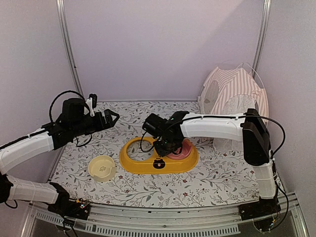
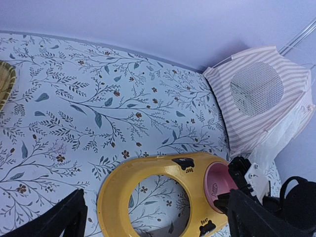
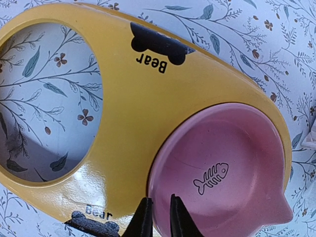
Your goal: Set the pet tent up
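Nearest to me, my right pincer (image 3: 161,216) hung over the left rim of the pink bowl (image 3: 222,168). Its own camera showed the tips near the bottom edge and only a slim slot between them, so I could not tell whether they nipped the rim or stood free of it. That close view gave me the fish-bone drawing in the bowl and the "Bear" lettering on the yellow feeder stand (image 3: 123,113). The stand's other hole showed only the flowered counter (image 1: 207,182) through it. From above, my right arm lay across the stand and hid part of the pink bowl. Only that view showed the whole cream bowl (image 1: 101,167), on the counter left of the stand and apart from it. My left pincer (image 1: 114,118) hovered over the left side with its fingers spread wide, holding nothing. Farthest off, the pet tent (image 1: 237,91) sat in the far right corner against the walls, its lower part hidden behind my right arm. My left wrist camera showed its round mesh window plainly, but its right side ran out of frame.
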